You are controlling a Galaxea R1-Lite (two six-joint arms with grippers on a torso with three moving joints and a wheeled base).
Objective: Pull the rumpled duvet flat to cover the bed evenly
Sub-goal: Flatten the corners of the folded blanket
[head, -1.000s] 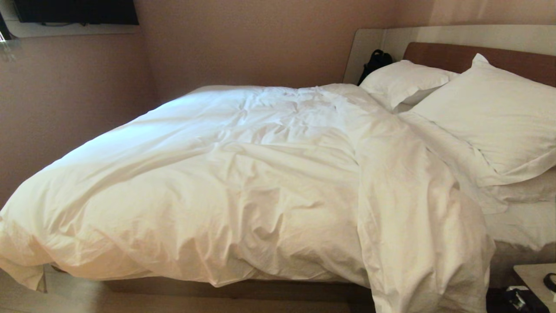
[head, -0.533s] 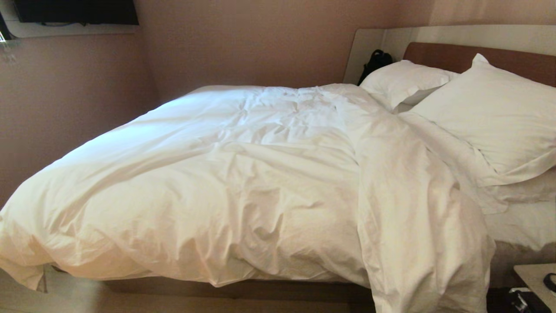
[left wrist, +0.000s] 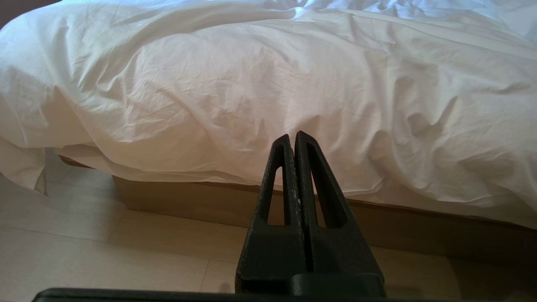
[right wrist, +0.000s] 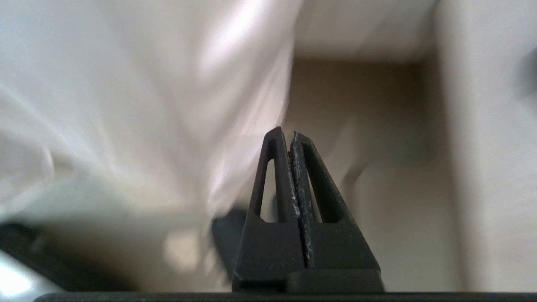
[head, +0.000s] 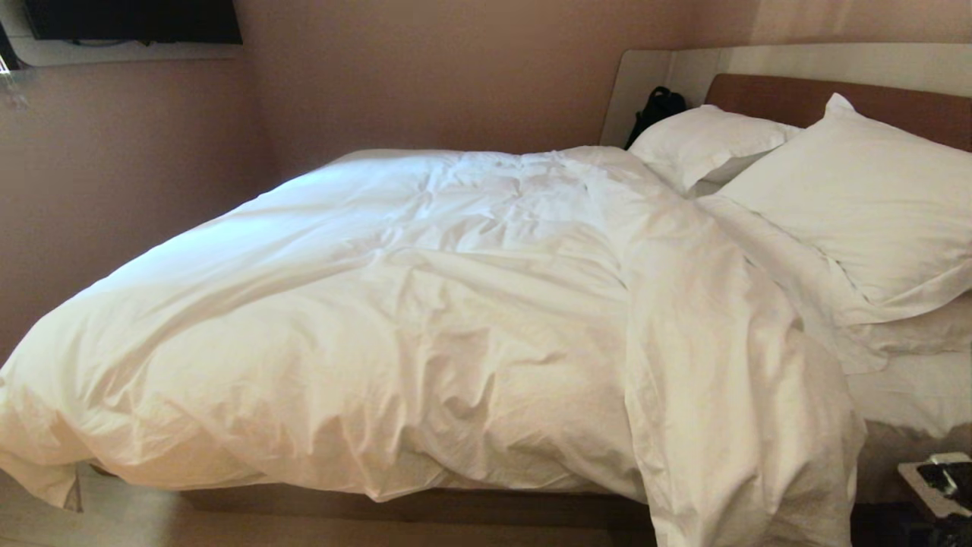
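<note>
Here we stand at the long side of the bed [head: 425, 505]. The duvet [head: 425, 319] lies bunched toward the foot corner, and one thick fold spills over the near edge close to the pillows [head: 850, 205]. Our right gripper [right wrist: 290, 135] is pinched tight with nothing in it, and it hangs just beside that hanging fold, so we think it is the nearer one. Our left gripper [left wrist: 292, 136] is pinched tight and bare too, low by the near edge, pointing at the duvet.

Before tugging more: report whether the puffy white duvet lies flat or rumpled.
Rumpled: the puffy white duvet shows creases, with a bunched fold hanging off the side.
</note>
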